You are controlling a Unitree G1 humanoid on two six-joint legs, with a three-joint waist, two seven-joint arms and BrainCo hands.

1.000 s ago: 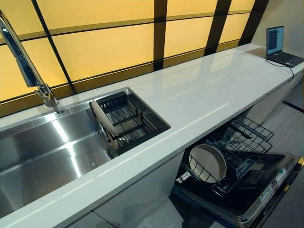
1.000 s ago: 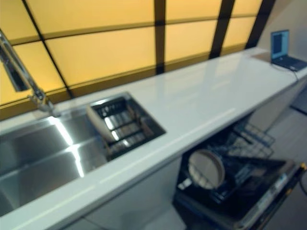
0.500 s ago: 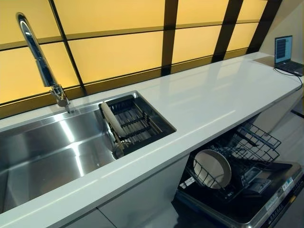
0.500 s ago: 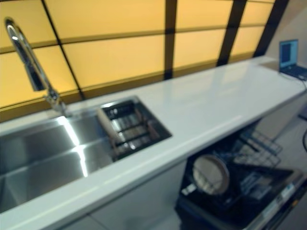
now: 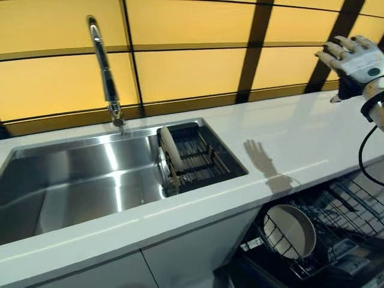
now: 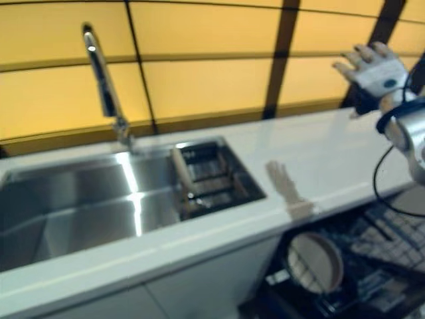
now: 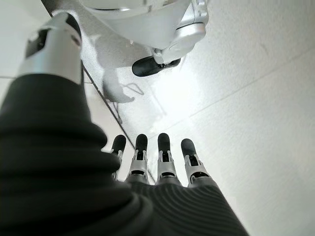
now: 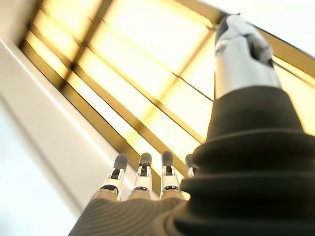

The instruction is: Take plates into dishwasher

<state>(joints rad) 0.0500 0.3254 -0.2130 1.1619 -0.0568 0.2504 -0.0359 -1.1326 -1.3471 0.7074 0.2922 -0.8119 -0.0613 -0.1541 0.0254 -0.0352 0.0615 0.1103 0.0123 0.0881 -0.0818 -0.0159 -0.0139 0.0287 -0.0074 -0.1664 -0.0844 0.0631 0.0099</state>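
While the long white counter (image 5: 282, 135) runs across the scene under the yellow panelled wall, a steel sink (image 5: 78, 180) is set into it with a tall tap (image 5: 103, 63) at its back edge. Below the counter on the right, the dishwasher rack (image 5: 342, 213) is pulled out, and one round plate (image 5: 292, 231) already stands on edge in its wires. At the sink's right end sits a dark drying rack (image 5: 201, 157), and a second plate (image 5: 171, 150) stands on edge at its left side, apart from either hand. That plate is likely stiff, breakable and perhaps slick, so its exposed upper rim looks the best place to pinch. The right hand (image 5: 354, 60) is raised above the counter's far right, fingers spread and empty. The left hand (image 7: 157, 167) shows only in its wrist view, fingers straight, holding nothing, over pale floor.
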